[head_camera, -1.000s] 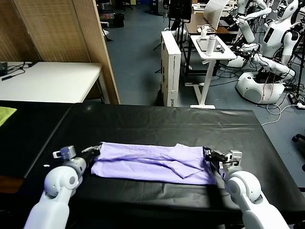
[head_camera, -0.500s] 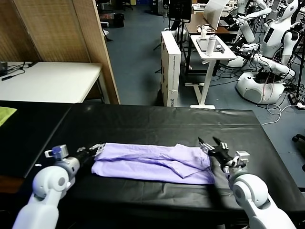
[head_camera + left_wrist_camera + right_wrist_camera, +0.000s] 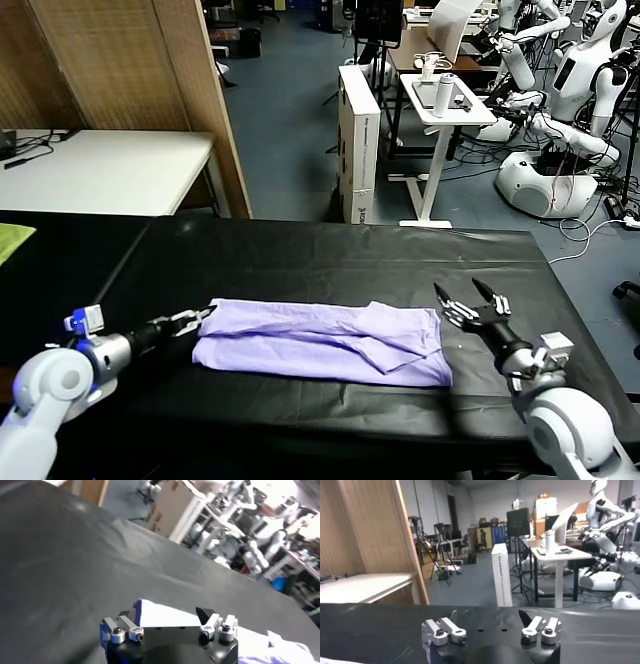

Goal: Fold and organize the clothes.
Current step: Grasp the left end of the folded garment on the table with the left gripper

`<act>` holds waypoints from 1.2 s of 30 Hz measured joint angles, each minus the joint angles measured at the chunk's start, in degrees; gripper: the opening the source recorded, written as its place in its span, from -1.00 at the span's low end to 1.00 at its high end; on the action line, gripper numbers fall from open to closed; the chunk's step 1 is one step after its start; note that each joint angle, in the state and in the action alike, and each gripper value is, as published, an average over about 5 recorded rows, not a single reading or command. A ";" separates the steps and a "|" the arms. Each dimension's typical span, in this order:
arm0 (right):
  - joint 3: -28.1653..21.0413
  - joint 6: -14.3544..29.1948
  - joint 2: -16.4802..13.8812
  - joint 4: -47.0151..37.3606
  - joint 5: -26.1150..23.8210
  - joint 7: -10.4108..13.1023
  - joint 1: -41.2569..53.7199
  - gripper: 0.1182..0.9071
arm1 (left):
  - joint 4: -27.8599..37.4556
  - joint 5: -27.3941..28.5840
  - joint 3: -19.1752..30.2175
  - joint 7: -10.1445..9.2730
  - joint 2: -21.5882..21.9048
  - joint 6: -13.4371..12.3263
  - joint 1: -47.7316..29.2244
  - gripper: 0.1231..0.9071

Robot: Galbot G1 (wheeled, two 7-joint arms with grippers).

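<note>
We see the light lavender short-sleeved T-shirt of thin wrinkly fabric (image 3: pixel 320 341) lying flat on the black-covered desk (image 3: pixel 350 255), gathered into a long band that runs across in front of us, nearer the front edge than the back, with one sleeve-like flap overlapping the band toward its right end. Our left pincer (image 3: pixel 192 321) sits low over the desk right at the band's left end, its fingers spread and released, holding nothing; from the left wrist view the corner of the fabric shows just past the fingertips, and we cannot say whether they touch it. Our right pincer (image 3: pixel 470 300) is just beside the band's right end but clear of it, tilted up off the desk with its fingers splayed wide and empty. We judge that the two pincers stand at opposite ends because the band is long and thin: taking it at both ends keeps it straight and stops the soft cloth from bunching. The lengthwise fold looks done; what seems left is to bring one end over the other into a compact stack. That would call for fresh grips on the end corners, catching every layer, since thin fabric slips and a single layer lifted alone would undo the fold. At the far left edge a yellow-green cloth (image 3: pixel 12 240) lies well apart from the work.
</note>
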 joint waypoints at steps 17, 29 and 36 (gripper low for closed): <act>1.96 0.00 0.87 0.65 -0.29 -0.04 -2.98 1.00 | 3.72 -0.34 3.61 2.31 3.25 0.00 -0.74 1.00; 2.05 -0.05 1.42 1.11 -0.68 -0.02 -3.58 1.00 | 3.86 -0.23 5.34 2.32 1.54 -0.19 -1.57 1.00; 1.27 -0.09 1.96 0.99 -1.27 0.00 -3.09 1.00 | 3.79 -0.77 6.17 2.09 0.89 -0.11 -2.02 0.66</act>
